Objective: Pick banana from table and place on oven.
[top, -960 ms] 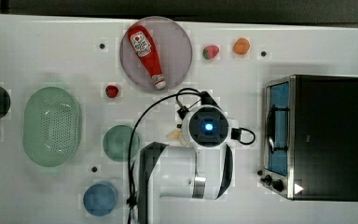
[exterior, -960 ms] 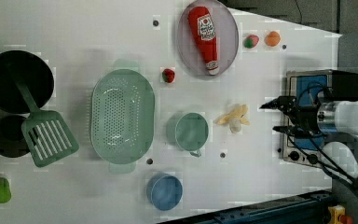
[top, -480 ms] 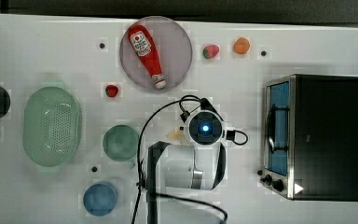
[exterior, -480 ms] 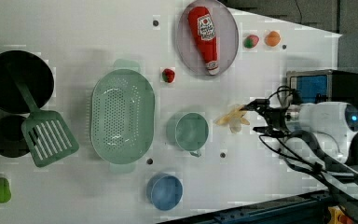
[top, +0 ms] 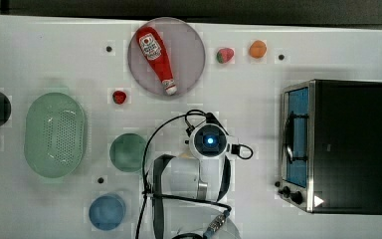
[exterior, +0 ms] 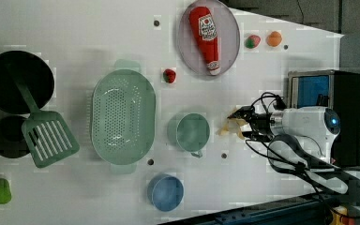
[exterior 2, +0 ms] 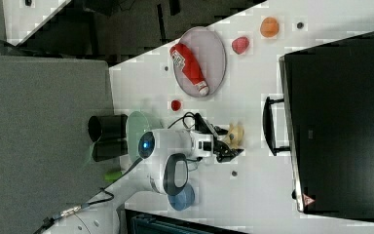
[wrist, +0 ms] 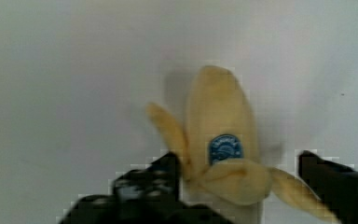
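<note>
Pale yellow, partly peeled banana with a round blue sticker (wrist: 223, 161) lying on the flat white desk (top: 49, 50), between the round teal cup (exterior: 193, 132) and the boxy black-topped toaster oven with blue glass door (top: 345, 149) — nearer the cup in the left view. Black two-fingered tool (wrist: 242, 179) spread wide, one finger (wrist: 154, 179) touching the peel, the other (wrist: 335, 179) just clear — nothing clenched. In the left view, tool (exterior: 244, 123) right at the banana (exterior: 229, 127). Well apart: red ketchup bottle (top: 156, 50) on a round grey plate (top: 191, 50).

Banana (exterior: 230, 126) on table (exterior: 75, 28), between cup (exterior: 192, 132) and oven (exterior: 326, 93).
</note>
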Robot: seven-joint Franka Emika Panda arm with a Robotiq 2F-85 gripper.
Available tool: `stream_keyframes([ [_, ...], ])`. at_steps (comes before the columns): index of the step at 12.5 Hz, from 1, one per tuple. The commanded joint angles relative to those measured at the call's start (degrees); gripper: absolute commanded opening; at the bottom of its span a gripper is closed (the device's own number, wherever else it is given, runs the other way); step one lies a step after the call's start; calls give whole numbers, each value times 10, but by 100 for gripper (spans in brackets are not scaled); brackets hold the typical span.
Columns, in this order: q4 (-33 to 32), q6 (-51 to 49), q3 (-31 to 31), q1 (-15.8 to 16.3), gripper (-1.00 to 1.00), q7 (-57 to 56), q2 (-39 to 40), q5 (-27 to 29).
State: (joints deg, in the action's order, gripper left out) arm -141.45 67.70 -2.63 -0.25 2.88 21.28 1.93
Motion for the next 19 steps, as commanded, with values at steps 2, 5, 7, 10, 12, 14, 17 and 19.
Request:
stream_keyframes([
  [2,8,3,0,-3,-28,24,-22,-15],
  [5,8,2,1,-3,-64,24,-26,-15],
  [7,9,0,4,-3,-64,24,-50,-15],
  [10,11,-33,8,-3,-64,24,-135,-15],
  [12,28,-113,11,-3,-64,24,-218,-15],
  [14,60,-241,13,-3,-64,24,-292,-15],
  [17,128,-419,13,-3,-64,24,-360,-15],
  [19,168,-498,4,-6,-64,23,-384,-15],
])
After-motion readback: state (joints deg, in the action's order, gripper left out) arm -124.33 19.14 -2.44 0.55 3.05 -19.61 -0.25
